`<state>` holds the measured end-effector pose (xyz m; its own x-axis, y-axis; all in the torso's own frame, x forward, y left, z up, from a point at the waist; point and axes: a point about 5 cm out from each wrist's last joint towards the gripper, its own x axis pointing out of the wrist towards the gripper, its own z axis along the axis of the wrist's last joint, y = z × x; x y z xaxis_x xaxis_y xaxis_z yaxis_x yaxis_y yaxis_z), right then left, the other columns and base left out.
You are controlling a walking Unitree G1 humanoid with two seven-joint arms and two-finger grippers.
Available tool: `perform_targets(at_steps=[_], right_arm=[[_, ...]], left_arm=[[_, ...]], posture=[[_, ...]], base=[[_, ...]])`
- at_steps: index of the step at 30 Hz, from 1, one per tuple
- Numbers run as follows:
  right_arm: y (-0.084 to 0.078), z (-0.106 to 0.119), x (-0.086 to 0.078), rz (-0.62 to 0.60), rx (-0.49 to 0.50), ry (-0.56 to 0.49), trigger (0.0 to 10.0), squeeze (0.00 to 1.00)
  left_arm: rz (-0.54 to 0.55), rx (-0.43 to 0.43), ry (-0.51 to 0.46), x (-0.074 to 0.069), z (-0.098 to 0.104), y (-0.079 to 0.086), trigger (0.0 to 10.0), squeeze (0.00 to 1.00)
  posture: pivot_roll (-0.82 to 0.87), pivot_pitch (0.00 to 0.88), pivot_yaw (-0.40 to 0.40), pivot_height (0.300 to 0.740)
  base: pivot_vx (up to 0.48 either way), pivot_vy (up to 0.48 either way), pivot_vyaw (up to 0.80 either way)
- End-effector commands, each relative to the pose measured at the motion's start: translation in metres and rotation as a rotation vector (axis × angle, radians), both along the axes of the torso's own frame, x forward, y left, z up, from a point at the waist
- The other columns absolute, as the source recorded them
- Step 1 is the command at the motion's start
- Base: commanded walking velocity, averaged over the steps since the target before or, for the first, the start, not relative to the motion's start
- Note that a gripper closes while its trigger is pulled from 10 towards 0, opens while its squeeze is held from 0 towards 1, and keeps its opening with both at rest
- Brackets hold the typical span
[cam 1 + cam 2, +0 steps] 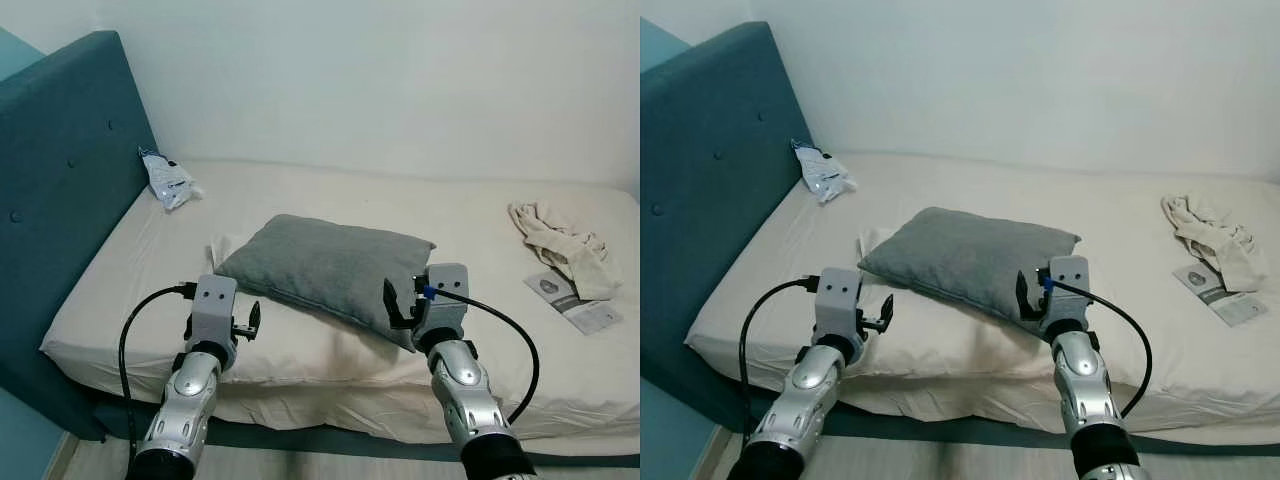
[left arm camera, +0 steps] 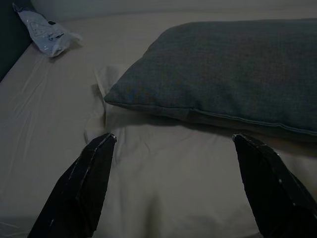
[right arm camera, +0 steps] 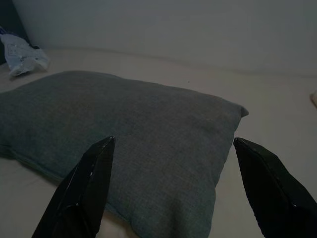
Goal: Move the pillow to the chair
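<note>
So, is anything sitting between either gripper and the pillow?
Nothing visible. The left gripper and right gripper are both open, the left facing the grey pillow across bare sheet, the right at its near right corner. The chair can't be judged.

Grey pillow (image 1: 325, 262) on cream sheet (image 1: 120, 290), teal headboard (image 1: 60, 170), beige cloth (image 1: 565, 245), white wall (image 1: 400, 80).

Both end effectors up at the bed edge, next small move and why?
Probably ease both forward and close on the pillow's near edge. The left end effector is open but short of the grey pillow, with bare sheet between its fingers. The right end effector is open over the pillow's near right corner. Neither grips anything yet, so lifting would be premature.
</note>
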<state>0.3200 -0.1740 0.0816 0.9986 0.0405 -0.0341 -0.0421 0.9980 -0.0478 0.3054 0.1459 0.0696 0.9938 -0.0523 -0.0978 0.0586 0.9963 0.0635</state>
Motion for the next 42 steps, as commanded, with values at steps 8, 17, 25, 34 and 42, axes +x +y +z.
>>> perform_targets(at_steps=[8, 17, 25, 34, 42], right_arm=[[0.006, -0.003, -0.003, 0.029, 0.017, 0.009, 10.0, 0.0], [0.013, -0.007, -0.005, 0.057, 0.002, 0.018, 10.0, 0.0], [0.013, -0.007, -0.005, 0.058, -0.001, 0.015, 10.0, 0.0], [0.012, -0.006, -0.005, 0.053, 0.004, 0.007, 10.0, 0.0], [0.015, -0.005, -0.005, 0.059, 0.01, -0.002, 10.0, 0.0]], left_arm=[[0.005, -0.016, 0.03, -0.006, -0.009, -0.002, 10.0, 0.0], [0.004, 0.0, 0.021, -0.009, -0.01, -0.001, 10.0, 0.0], [-0.005, 0.004, 0.021, -0.011, -0.011, -0.002, 10.0, 0.0], [-0.033, -0.032, 0.01, -0.01, -0.008, -0.008, 10.0, 0.0], [0.001, 0.005, -0.001, -0.008, -0.006, -0.005, 10.0, 0.0]], posture=[[-0.02, 0.058, -0.003, 0.652], [-0.01, 0.045, -0.013, 0.647], [-0.01, 0.033, -0.012, 0.647], [-0.01, 0.028, -0.009, 0.647], [-0.01, 0.03, -0.01, 0.647]], base=[[0.0, 0.0, 0.0], [0.0, 0.0, 0.0], [0.0, 0.0, 0.0], [0.0, 0.0, 0.0], [0.0, 0.0, 0.0]])
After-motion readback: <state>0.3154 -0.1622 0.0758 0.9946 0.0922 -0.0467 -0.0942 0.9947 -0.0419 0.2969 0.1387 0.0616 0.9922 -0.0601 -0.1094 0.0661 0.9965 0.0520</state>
